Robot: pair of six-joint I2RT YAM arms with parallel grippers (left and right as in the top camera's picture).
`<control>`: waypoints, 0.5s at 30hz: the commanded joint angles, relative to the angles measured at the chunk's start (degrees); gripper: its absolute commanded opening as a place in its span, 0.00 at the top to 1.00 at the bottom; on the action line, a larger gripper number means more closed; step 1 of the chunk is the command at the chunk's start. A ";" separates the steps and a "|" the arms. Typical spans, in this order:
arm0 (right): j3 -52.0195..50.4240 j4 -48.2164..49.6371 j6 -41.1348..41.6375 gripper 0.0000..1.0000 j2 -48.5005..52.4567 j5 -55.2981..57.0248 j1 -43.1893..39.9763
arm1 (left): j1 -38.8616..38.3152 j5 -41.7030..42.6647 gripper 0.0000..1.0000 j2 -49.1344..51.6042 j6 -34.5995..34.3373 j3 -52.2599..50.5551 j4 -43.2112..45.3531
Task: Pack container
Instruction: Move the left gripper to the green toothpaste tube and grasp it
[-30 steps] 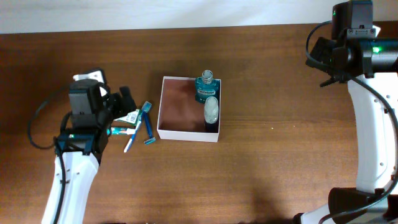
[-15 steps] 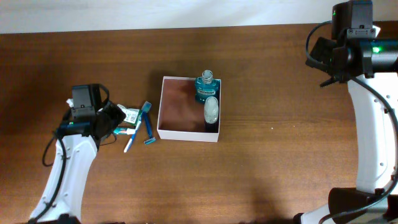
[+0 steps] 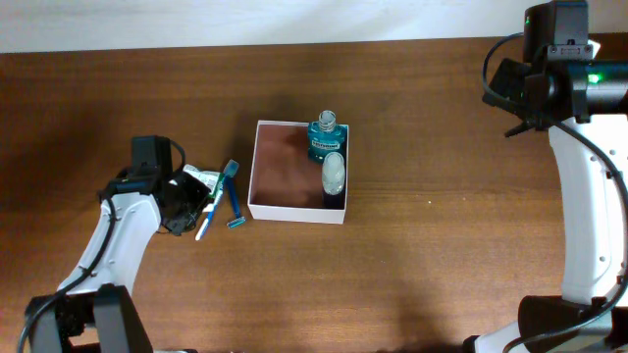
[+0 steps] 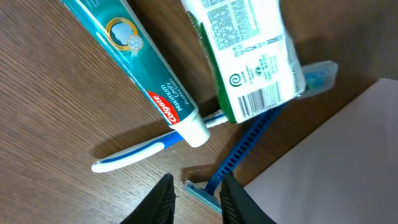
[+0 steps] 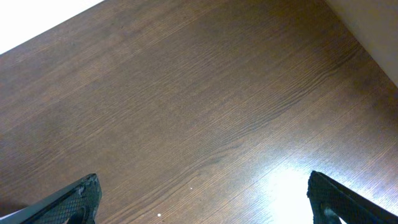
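The container (image 3: 294, 210), a shallow white-walled box with a pinkish-brown inside, sits mid-table. In its right side are a teal bottle (image 3: 324, 140) and a pale oval item (image 3: 335, 172). Left of it lie a toothpaste tube (image 4: 137, 62), a green-and-white packet (image 4: 249, 56), a white-and-blue toothbrush (image 4: 134, 154) and a blue razor (image 4: 239, 152). My left gripper (image 3: 188, 208) hovers low beside them. Its jaws stand narrowly apart with the razor's head and the near end of its handle seen between the fingertips. My right gripper (image 5: 214, 205) is wide open over bare table at the far right.
The container's white wall (image 4: 336, 162) fills the lower right of the left wrist view. The right arm (image 3: 579, 196) stands along the table's right edge. Brown wooden tabletop (image 3: 442, 245) surrounds the container.
My left arm has swung right and nearer to the toiletries, and its jaws have closed from wide to a narrow gap. The right arm has not moved.
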 commanded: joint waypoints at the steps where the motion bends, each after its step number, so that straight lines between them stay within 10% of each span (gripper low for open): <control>1: 0.33 0.02 0.04 0.01 0.37 0.13 -0.28 | 0.20 0.85 0.70 1.75 -1.99 1.01 -0.02; 15: 0.33 0.00 0.04 0.01 0.37 0.15 -0.28 | 1.97 -2.34 0.63 8.72 -5.35 1.01 5.33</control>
